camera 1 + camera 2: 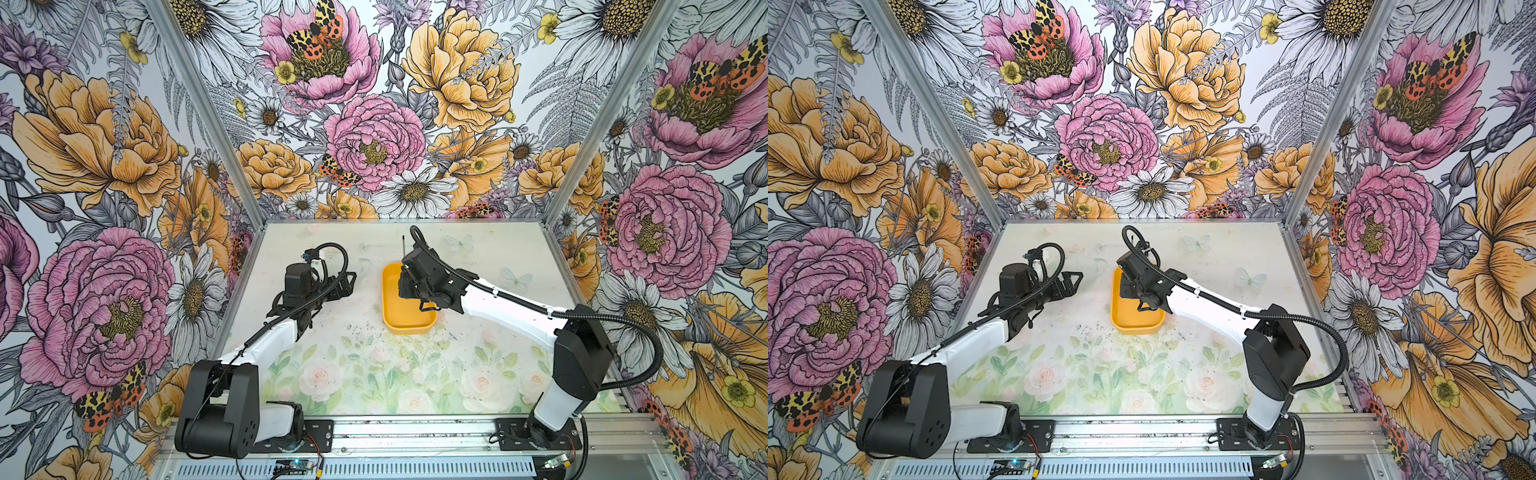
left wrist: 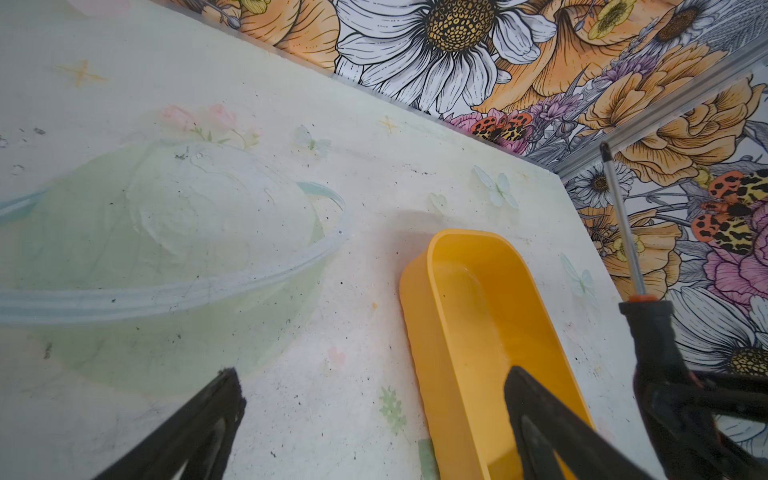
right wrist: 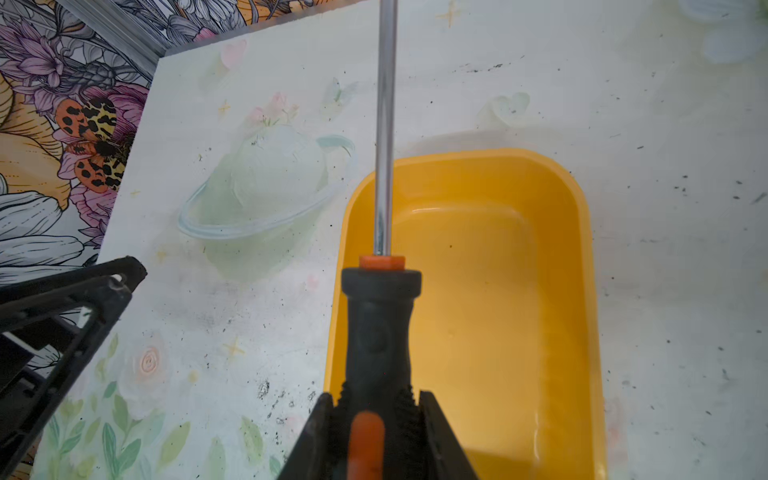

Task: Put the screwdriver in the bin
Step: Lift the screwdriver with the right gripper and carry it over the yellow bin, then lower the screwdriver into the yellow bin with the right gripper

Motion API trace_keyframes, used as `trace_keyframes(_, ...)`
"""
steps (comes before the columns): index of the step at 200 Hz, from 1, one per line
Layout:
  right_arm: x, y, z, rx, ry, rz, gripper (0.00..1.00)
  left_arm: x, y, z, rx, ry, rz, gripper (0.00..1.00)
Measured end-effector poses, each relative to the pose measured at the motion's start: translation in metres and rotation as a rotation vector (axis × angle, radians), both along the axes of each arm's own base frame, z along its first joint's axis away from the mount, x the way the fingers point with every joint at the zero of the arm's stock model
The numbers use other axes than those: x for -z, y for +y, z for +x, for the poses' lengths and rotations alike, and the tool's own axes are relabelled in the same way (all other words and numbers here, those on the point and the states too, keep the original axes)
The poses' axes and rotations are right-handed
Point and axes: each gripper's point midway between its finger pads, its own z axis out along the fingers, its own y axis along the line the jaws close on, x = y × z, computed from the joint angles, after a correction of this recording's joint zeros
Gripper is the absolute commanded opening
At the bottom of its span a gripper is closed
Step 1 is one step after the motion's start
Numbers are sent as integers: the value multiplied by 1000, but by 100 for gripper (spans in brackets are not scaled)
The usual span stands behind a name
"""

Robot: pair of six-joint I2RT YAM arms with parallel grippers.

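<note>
My right gripper (image 3: 376, 399) is shut on the black-and-orange handle of the screwdriver (image 3: 380, 324). Its metal shaft points away from the gripper, out over the far left corner of the bin. The yellow-orange bin (image 3: 582, 291) lies empty beneath it. In a top view the right gripper (image 1: 406, 268) hangs over the far end of the bin (image 1: 405, 324), with the shaft tip (image 1: 403, 245) sticking out past it. My left gripper (image 2: 374, 395) stands open and empty just left of the bin (image 2: 419, 324); in both top views the left gripper (image 1: 349, 282) (image 1: 1075, 282) hovers above the table.
The table (image 1: 374, 374) carries a pale floral print with dark specks. Flowered walls (image 1: 374, 124) close in the back and both sides. An aluminium rail (image 1: 415, 432) with the arm bases runs along the front edge.
</note>
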Motion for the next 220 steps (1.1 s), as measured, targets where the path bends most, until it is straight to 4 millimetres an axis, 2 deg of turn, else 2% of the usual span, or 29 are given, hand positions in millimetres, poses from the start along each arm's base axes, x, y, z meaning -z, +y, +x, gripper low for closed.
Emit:
trace_keyframes(102,68,-14,-17,36,158,-124,0,4,-1,1,4,12,4,99)
trace_keyframes(220,105,-20,-25,30,241,-195,0,4,-2,1,7,12,4,99)
